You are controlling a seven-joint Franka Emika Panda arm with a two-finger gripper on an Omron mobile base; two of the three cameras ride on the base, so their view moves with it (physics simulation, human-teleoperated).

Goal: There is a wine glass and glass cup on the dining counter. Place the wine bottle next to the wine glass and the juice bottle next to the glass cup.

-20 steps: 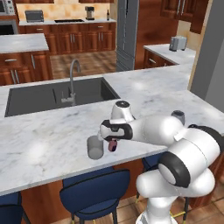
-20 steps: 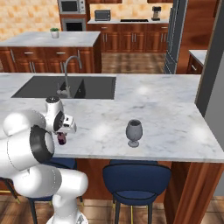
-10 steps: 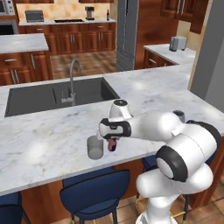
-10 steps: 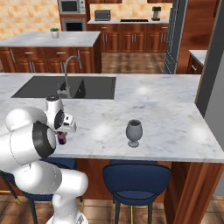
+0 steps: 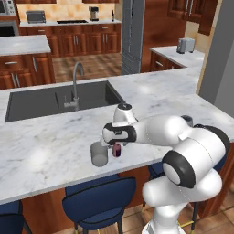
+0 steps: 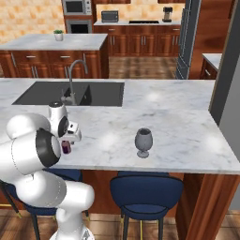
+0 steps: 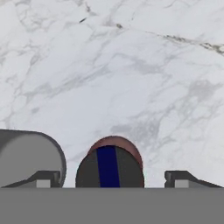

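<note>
the small squat pinkish-red juice bottle point(image 5: 117, 150) stands on the white marble tabletop point(image 5: 50, 146) just beside the grey glass cup point(image 5: 98, 154), claw point(image 7: 111, 178) spread wide around it, gripping nothing. juice half looks done; near the grey stemmed wine glass point(image 6: 143, 142) there's no wine bottle yet.

My views are evenly and brightly lit, a soft rendered light with no single strong source. The marble bench point(image 5: 55, 151) carries pale, diffuse highlights, one near the wine glass point(image 6: 143, 142), and only faint shadows sit under things. My white arm shades smoothly to grey on its underside. Edges are slightly soft and pixelated at this resolution. I see no motion blur, and no bending at the borders.
</note>
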